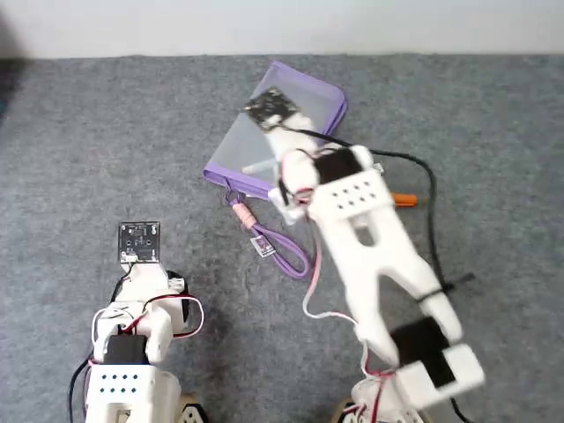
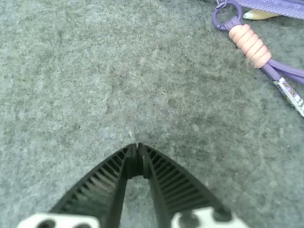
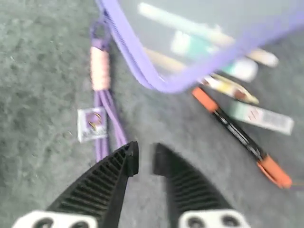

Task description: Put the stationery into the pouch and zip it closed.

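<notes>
The left arm sits folded back near its base, and its left gripper point(image 2: 137, 148) points down at bare grey felt-like carpet point(image 1: 106, 132), the 2 ribbed black fingers pressed together at the tips with nothing between them. The right arm stretches forward across the table, its white segments angled toward the pouch point(image 1: 242, 150). The right gripper point(image 3: 146, 159) hangs just above the carpet beside the pouch's near edge, its ribbed fingers parted by a narrow gap and holding nothing. The pouch lies flat toward the far middle of the table. It is a soft rectangle with a cloudy see-through panel, rounded corners and purple fabric edging. Pale pen-like sticks point(image 3: 190, 28) show blurred through the panel. A wrist strap point(image 1: 282, 251) of thin purple cord trails from the pouch's corner toward the arms. It hangs from a purple ring point(image 2: 227, 12), then runs through a pink coiled section point(image 2: 249, 40), and carries a small square tag point(image 3: 91, 124). Beside the pouch on the carpet lies a slim black marker point(image 3: 235, 136) with orange ends. Near it are a white-and-green labelled stick point(image 3: 259, 117) and a yellowish patterned pen point(image 3: 230, 89), whose far ends meet the purple edging. Whether they lie inside the pouch or under it cannot be told.
</notes>
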Controlling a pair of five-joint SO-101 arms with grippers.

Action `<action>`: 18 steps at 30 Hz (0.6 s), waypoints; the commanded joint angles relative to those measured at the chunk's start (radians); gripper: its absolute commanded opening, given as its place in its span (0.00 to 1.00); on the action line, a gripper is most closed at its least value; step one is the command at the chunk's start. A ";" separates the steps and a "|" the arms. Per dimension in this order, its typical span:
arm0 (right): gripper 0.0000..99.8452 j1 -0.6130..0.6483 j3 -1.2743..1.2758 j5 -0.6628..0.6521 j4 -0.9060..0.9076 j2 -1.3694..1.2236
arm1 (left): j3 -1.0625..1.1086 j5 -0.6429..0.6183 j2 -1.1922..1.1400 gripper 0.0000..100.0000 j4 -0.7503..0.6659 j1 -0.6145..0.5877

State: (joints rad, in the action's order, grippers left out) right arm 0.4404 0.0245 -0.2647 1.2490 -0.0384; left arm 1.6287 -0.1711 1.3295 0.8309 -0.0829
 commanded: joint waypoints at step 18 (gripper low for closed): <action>0.21 0.140 -0.743 -0.006 0.081 -0.731 | -0.010 -0.009 0.014 0.01 -0.018 -0.002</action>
State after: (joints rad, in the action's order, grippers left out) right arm 0.5662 -0.6137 -0.2662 1.2919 -0.7304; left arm 1.6287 -0.1711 1.3295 0.8309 -0.0829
